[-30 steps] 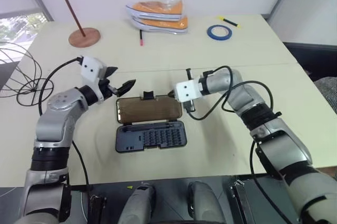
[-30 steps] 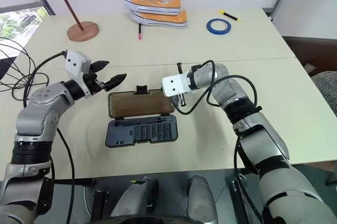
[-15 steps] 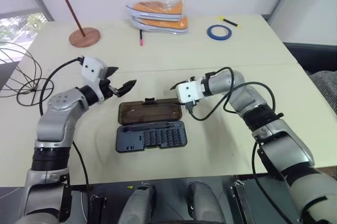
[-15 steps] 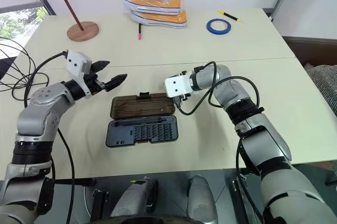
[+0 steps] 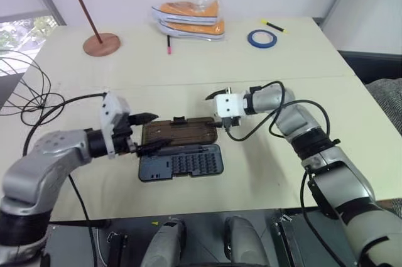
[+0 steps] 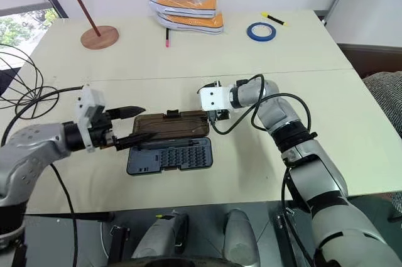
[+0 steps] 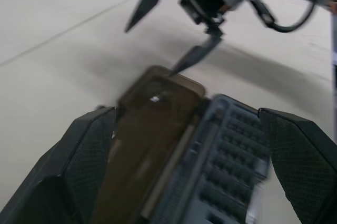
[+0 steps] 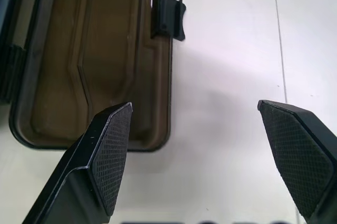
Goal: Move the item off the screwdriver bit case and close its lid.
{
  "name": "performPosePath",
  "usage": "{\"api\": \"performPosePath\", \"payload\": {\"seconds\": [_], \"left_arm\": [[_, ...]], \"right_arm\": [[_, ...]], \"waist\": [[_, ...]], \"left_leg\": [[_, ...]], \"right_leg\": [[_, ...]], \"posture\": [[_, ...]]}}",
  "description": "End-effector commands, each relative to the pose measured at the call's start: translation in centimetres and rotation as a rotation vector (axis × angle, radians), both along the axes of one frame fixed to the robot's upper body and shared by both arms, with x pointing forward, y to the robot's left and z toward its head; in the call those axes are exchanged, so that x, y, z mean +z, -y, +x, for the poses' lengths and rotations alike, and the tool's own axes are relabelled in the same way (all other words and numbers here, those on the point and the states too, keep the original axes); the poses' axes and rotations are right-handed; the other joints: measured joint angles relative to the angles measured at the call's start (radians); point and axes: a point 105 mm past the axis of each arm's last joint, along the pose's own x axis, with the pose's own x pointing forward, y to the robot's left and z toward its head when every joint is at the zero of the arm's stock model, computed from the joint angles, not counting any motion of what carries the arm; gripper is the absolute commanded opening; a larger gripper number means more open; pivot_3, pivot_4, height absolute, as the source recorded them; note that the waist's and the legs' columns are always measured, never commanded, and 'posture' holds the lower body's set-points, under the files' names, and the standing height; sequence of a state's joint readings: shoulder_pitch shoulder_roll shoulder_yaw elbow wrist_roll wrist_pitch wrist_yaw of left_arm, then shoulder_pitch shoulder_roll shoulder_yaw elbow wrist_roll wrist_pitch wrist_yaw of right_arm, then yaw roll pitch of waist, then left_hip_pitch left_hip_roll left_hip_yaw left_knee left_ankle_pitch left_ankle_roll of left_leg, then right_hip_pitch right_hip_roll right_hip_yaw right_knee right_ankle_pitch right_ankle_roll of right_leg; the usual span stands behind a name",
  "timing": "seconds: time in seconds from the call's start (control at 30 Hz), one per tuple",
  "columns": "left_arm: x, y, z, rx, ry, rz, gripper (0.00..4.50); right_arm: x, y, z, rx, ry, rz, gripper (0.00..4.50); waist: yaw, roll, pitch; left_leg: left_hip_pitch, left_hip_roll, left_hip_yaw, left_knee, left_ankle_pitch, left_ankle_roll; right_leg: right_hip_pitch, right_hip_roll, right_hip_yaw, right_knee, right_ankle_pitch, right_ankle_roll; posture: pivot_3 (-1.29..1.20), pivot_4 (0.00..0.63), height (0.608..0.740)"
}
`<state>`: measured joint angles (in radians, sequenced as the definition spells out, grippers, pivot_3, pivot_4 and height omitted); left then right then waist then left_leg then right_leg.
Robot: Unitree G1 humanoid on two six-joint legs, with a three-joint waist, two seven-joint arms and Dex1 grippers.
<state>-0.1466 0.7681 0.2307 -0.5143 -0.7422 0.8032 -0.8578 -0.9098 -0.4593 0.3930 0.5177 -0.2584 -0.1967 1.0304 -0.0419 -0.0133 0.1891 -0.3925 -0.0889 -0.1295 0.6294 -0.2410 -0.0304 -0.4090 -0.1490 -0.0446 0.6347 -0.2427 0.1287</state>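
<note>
Screwdriver bit case [image 5: 181, 164] lies open on the cream table [image 5: 264, 72], its smoky lid [image 5: 179, 131] flat behind the grey-blue base. Right gripper [image 5: 213, 106] hovers spread wide at the lid's far corner, holding nothing. Left gripper [image 5: 149, 134], wide apart and empty, hides the lid's near-left edge. Wire globe [image 5: 17, 88] is cut off at the table's left side.

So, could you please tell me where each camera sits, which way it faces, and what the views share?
Left eye and right eye views: on the head, looking forward and down at the table; both arms show.
Left wrist view: along the open left hand, over the screwdriver bit case; its two fingers show.
Right wrist view: along the open right hand, above the lid; its fingers show.
Shared: every view shows the lid.
</note>
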Motion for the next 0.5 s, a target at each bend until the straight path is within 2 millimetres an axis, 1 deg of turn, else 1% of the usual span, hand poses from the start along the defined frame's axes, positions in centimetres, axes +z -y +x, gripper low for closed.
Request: {"api": "performPosePath", "payload": {"seconds": [0.03, 0.1, 0.13, 0.33, 0.5], "left_arm": [[-0.3, -0.4, -1.1, 0.034, 0.015, 0.023, 4.24], [-0.9, -0.6, -1.3, 0.052, 0.007, 0.025, 3.62], [-1.2, -0.6, -1.5, 0.058, 0.002, 0.019, 3.16], [-3.7, -1.0, -2.5, 0.056, -0.007, 0.081, 0.05], [-6.0, -0.9, -2.4, 0.061, -0.026, 0.113, 0.05]], "right_arm": [[1.7, -0.7, 0.0, 0.011, 0.047, 0.059, 4.01], [1.8, -0.9, 0.0, 0.012, 0.046, 0.063, 4.04], [1.8, -1.0, 0.0, 0.012, 0.045, 0.065, 4.04], [1.8, -1.5, 0.0, 0.024, 0.044, 0.068, 4.04], [1.7, -1.8, 0.0, 0.032, 0.041, 0.067, 4.04]], "waist": [[-0.002, 0.000, 0.000], [-0.001, 0.000, 0.000], [-0.001, 0.000, 0.000], [0.000, 0.000, 0.000], [0.002, 0.000, 0.000]], "left_leg": [[0.000, 0.000, 0.000, 0.000, 0.000, 0.000], [0.000, 0.000, 0.000, -0.001, 0.000, 0.000], [0.000, 0.000, 0.000, -0.001, 0.000, 0.000], [0.000, 0.000, 0.001, -0.001, 0.000, 0.000], [0.000, 0.000, 0.001, -0.001, 0.000, 0.000]], "right_leg": [[0.000, 0.000, 0.000, 0.000, 0.000, 0.000], [0.000, 0.000, 0.000, 0.000, 0.000, 0.000], [0.000, 0.001, 0.000, 0.000, 0.000, 0.000], [0.000, 0.001, 0.000, 0.000, 0.000, 0.000], [0.000, 0.000, 0.000, 0.000, 0.000, 0.000]], "posture": [[0.00, 0.150, 0.740], [0.00, 0.150, 0.740], [0.00, 0.150, 0.740], [0.00, 0.150, 0.740], [0.00, 0.150, 0.740]]}}
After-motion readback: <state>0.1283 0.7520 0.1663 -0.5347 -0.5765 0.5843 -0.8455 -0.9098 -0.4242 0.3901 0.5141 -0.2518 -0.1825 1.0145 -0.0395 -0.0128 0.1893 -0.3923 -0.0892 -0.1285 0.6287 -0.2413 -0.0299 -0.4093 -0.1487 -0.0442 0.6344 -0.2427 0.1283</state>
